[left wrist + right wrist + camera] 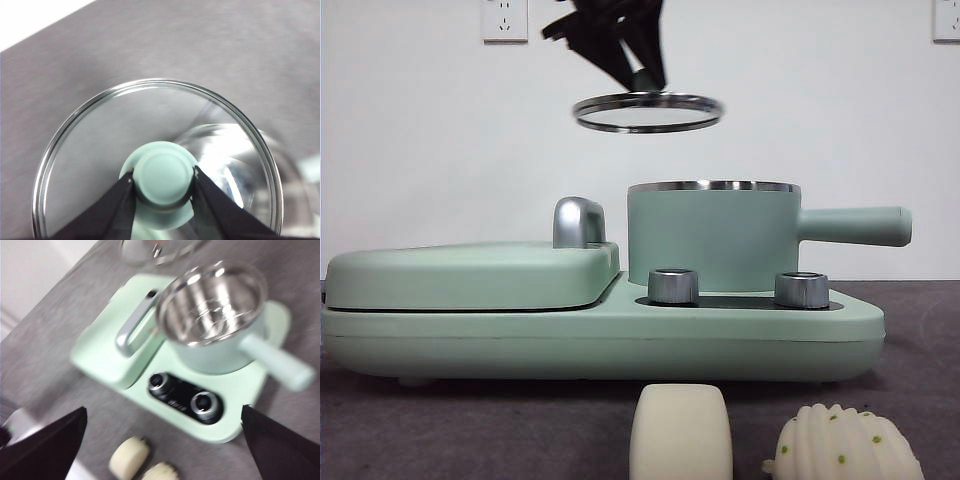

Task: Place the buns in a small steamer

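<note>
Fingers (125, 200) of my left gripper (163, 185) are clenched on the green knob (162, 177) of the glass lid (90, 150), one pad on each side. In the front view the lid (647, 112) hangs slightly tilted, well above the steel rim of the small steamer (712, 240) and a little toward the griddle side of it. My right gripper (165, 440) hovers high above the desk (60, 360) with its fingers released and spread wide, holding nothing.

The steamer (212, 315) stands uncovered on the mint-green cooker base (600, 335), its straight handle pointing away from the flat griddle lid (470, 275); its steel inside looks empty. Both buns lie on the desk in front of the base, near each other: the smooth bun (681, 432) and the ribbed bun (845, 445) with green dots. The right wrist view shows them blurred, the smooth bun (129, 456) and ribbed bun (160, 472) just beside the control knobs' edge of the base.

I judge the task barely begun: neither bun is yet in the pot. Risks from here: the grip is on a small round knob, so a fast swing could let the lid rotate or slip; the soft buns may roll or deform under a pinch.
</note>
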`<state>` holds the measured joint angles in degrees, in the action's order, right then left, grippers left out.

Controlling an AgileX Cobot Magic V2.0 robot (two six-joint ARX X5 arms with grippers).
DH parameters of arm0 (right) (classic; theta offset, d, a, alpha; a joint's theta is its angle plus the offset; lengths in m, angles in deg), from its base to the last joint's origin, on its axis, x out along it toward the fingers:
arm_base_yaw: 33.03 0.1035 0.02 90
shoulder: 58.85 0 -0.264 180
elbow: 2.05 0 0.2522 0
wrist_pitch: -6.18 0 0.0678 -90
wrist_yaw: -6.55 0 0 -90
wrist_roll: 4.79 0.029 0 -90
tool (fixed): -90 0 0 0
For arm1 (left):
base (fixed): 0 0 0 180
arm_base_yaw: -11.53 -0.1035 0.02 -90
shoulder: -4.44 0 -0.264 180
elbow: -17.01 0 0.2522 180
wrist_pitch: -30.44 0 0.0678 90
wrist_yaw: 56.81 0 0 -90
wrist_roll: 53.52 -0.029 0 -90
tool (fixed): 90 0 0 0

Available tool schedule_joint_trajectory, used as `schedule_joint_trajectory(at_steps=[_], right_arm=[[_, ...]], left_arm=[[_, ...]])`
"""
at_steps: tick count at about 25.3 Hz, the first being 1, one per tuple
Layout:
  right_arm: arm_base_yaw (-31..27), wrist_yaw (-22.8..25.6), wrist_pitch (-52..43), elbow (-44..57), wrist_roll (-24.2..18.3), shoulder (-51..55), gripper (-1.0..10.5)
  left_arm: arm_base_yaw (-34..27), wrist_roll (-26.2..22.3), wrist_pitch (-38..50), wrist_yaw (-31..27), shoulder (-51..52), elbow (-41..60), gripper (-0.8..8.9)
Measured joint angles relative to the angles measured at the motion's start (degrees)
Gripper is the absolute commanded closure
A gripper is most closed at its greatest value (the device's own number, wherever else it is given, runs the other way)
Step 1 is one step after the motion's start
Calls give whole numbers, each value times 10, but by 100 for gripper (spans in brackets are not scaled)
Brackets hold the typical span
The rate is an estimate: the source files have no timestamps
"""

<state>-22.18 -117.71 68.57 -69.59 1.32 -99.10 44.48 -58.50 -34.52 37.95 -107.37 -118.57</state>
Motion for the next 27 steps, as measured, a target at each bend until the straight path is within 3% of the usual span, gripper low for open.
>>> schedule_joint_trajectory(at_steps=[8, 14, 27], right_arm=[[212, 96, 0, 0, 107, -135, 455], [343, 109, -5, 0, 191, -262, 455], [412, 136, -38, -20, 268, -416, 456]], left_arm=[[-103, -2, 1, 0, 0, 0, 756], [-167, -13, 1, 0, 0, 0, 758], [-201, -15, 5, 0, 0, 0, 758]])
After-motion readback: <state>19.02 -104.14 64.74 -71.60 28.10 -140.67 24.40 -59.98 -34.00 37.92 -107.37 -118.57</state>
